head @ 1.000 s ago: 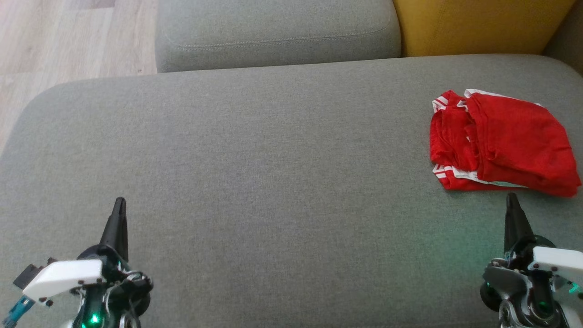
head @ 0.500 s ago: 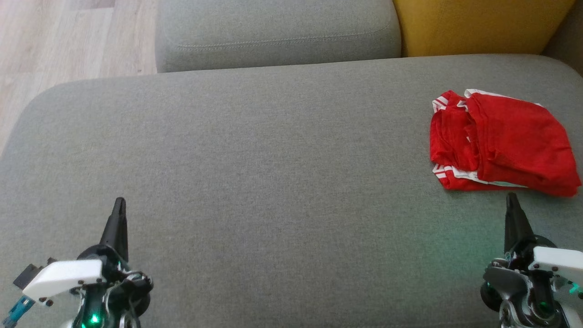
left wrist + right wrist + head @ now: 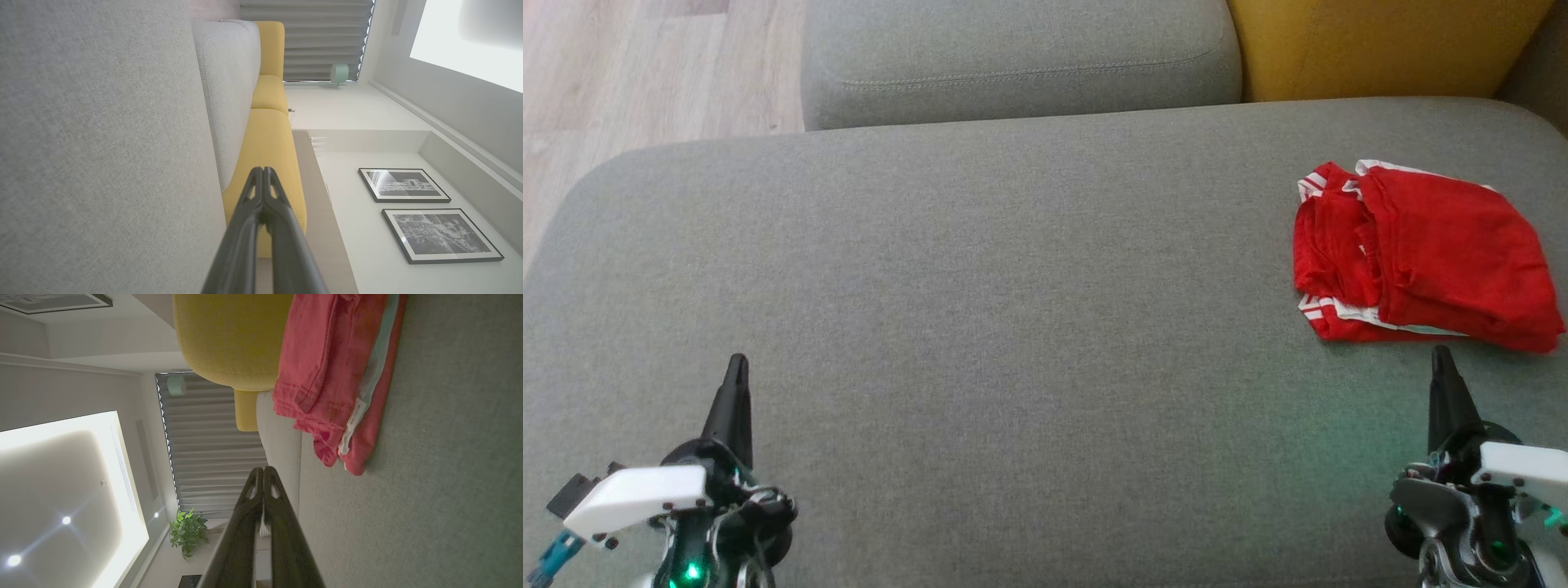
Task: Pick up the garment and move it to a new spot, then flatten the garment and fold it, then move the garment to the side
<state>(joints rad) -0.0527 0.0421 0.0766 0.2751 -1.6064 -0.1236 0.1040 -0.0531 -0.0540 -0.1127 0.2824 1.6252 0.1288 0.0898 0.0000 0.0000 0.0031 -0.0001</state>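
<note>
On the far right part of the grey seat point(image 3: 1013, 286) lies the red garment point(image 3: 1421, 257) with white stripes, folded in several layers and touching no hand. The left hand point(image 3: 737, 363) is over the near left part of the seat and the right hand point(image 3: 1439, 351) over its near right part, just in front of the garment; both have the fingers pressed together and hold nothing. I judge that the folding is done and only the placing at the side is in question. If another push is needed, the right hand should first open and take all layers at the near edge, so the fold does not slide apart. The right wrist view shows a white label point(image 3: 354, 414) between the stacked layers, while the head view gives the whole outline on the seat.
</note>
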